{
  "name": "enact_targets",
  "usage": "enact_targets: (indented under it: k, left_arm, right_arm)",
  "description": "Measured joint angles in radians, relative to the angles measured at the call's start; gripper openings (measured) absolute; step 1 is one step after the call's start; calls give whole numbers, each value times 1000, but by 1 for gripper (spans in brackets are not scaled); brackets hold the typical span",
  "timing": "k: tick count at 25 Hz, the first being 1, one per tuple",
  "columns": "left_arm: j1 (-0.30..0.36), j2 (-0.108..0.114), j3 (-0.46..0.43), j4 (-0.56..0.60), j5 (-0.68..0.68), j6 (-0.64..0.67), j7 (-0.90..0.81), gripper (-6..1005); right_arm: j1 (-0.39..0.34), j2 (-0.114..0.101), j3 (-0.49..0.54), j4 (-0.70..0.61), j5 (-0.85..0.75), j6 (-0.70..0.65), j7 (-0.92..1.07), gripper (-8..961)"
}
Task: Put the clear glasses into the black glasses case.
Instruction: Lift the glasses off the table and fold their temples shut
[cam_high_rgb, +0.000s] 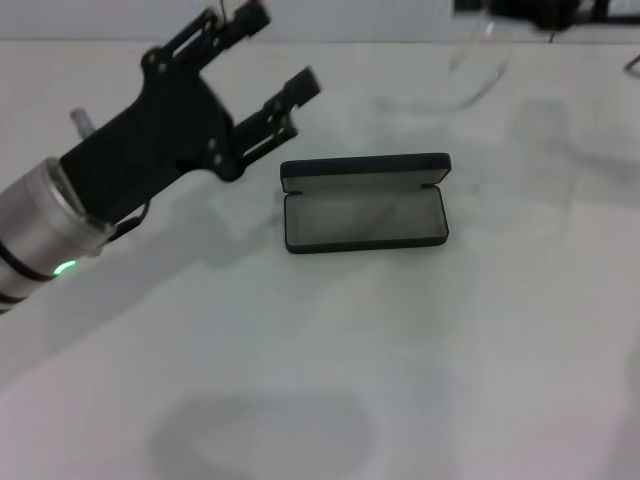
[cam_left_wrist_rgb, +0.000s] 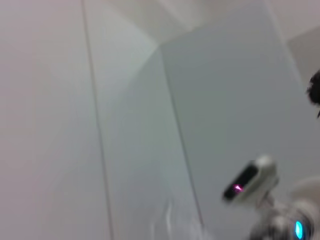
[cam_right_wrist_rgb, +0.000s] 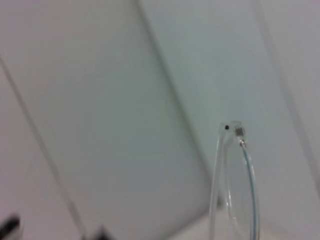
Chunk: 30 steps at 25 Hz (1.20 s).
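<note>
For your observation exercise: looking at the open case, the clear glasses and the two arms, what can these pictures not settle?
- Right gripper: only partly in the head view; the head view's top edge cuts off whatever holds the clear glasses.
- Clear glasses: faint and cut by the top edge in the head view; the right wrist view shows only one hinge end.
- Black glasses case: absent from both wrist views.
- Left gripper, fingers apart: unseen in the left wrist view.

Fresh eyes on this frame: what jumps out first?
The left gripper, big and black, reaches in from the near left with its fingers spread apart above the white table. Just right of it the black glasses case lies open and empty, greyish lining up. The clear glasses are faint, held up at the top edge, right of centre; the right gripper is only partly visible.
</note>
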Motion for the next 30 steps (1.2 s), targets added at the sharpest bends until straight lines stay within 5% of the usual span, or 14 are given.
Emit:
enact_targets:
  k: [5, 11, 20, 24, 30]
  left_arm:
    - [-9, 23, 4, -5, 109, -38, -64, 709]
    - [-91, -3, 8, 8, 265, -37, -77, 708]
    - [-166, -25, 1, 13, 303, -42, -92, 708]
    - [-160, -23, -6, 31, 302, -59, -92, 707]
    - [-146, -15, -47, 37, 301, -63, -93, 707]
  right_arm:
    - [-24, -1, 15, -15, 115, 30, -66, 18]
    - [5, 37, -10, -17, 117, 86, -130, 18]
    - [41, 73, -229, -16, 114, 205, -172, 18]
    - [47, 66, -355, -18, 104, 245, -176, 19]
    - [62, 59, -376, -25, 18, 238, -171, 19]
